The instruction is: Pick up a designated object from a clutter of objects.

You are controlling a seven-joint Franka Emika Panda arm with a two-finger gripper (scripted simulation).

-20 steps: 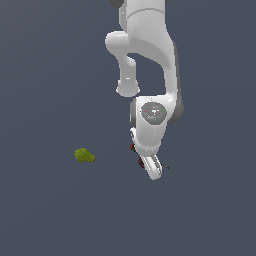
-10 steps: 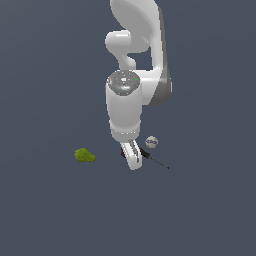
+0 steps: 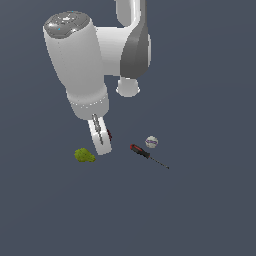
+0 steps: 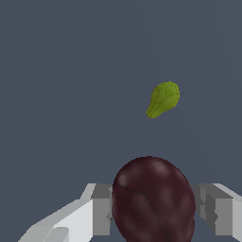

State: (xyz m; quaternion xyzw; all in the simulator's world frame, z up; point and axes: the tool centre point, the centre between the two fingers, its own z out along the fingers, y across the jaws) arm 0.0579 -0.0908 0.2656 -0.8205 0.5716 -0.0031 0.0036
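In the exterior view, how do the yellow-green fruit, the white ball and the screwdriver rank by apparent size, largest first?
1. Screwdriver, clearly the longest.
2. Yellow-green fruit.
3. White ball, somewhat smaller than the fruit.

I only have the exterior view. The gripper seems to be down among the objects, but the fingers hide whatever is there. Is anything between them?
Observer: Yes. In the wrist view a dark maroon plum-like object fills the space between the two fingers of the gripper.
Operator: I see just a dark red sliver beside the finger. Is that the same thing?
Observer: Very likely; the wrist view shows most of it, rounded and smooth.
Operator: What else does the wrist camera see?
Observer: Only the yellow-green lumpy fruit, lying apart from the plum on the floor. The white ball and screwdriver are outside its frame.
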